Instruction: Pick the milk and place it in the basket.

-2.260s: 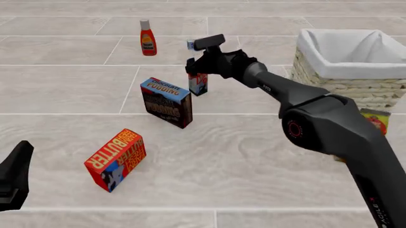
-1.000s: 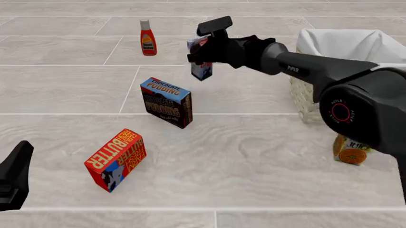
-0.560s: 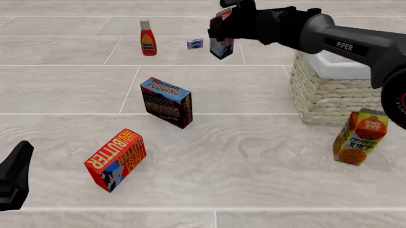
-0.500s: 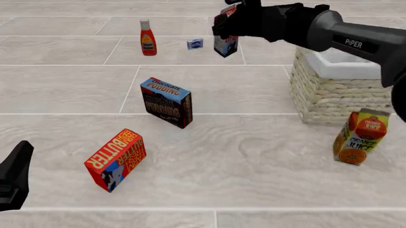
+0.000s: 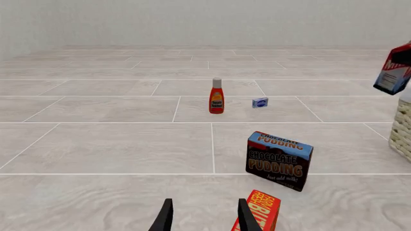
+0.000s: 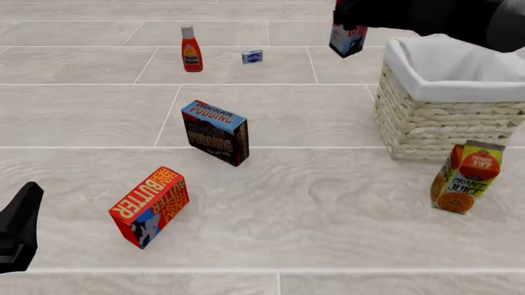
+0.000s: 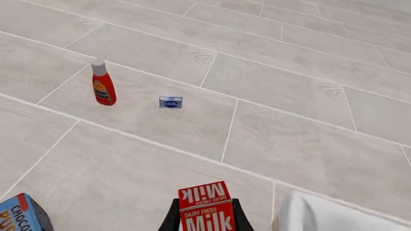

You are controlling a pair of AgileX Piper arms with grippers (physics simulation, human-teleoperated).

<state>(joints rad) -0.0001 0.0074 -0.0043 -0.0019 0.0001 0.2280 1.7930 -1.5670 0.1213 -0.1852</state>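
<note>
L gripper [image 5: 201, 217]: my idle one, low at the near-left edge of the table. Wrist view shows two fingertips w/ a clear gap and nothing between; jaws apart, empty.

Butter box [image 6: 149, 206]: red/orange, tipped on an edge, near-left. Not mine to touch.

Ketchup bottle [image 6: 191, 49]: upright, far left-centre; well apart from my path.

Pudding box [image 6: 216, 132]: "Chocolate Pudding", standing, centre of table [image 6: 311, 203].

Small blue packet [image 6: 252, 56]: far centre, just right of the ketchup.

Milk [image 6: 348, 38]: off the table, in the air at the top edge of the front view, just left of the basket's rim and above its height. Not yet over the opening, by my reading.

R gripper [image 7: 205, 217]: clamped on the milk; one finger shows either side of the carton, pressed on its narrow faces near the gable. Arm mostly out of front view.

Handling (judgement): small slim carton, prob. light; card walls give a bit if I squeeze hard, printed skin likely slick. Best hold = across the flat side faces below the gable, as now. It hangs slightly tilted in front view, so could swing or slip if I jerk.

Basket [image 6: 426, 126]: wicker, white cloth over rim, far right; interior looks free.

Juice carton [image 6: 466, 177]: orange, stands just in front of the basket, near-right. Clear of the drop, I'd say.
</note>
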